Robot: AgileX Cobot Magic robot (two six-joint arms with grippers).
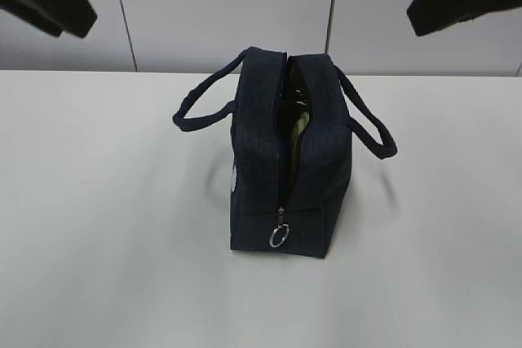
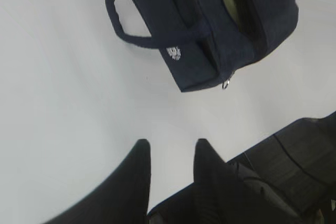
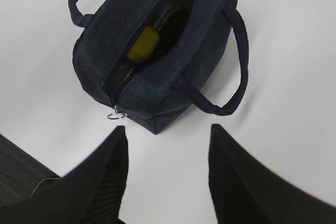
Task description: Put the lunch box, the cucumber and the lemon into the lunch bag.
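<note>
The bag (image 1: 281, 160) stands open on the counter (image 1: 98, 226), the lemon (image 3: 143, 44) inside it. Both pincers (image 2: 170, 153) (image 3: 168, 140) hang open and empty above.

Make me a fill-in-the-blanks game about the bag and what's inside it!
1. The bag stands on a white ____.
2. Through the bag's open top, the right wrist view shows a ____ lemon.
3. The metal ring hangs at the end of the bag's ____.
4. Both the left gripper and the right gripper hold ____.

Missing words: table; yellow; zipper; nothing
</note>
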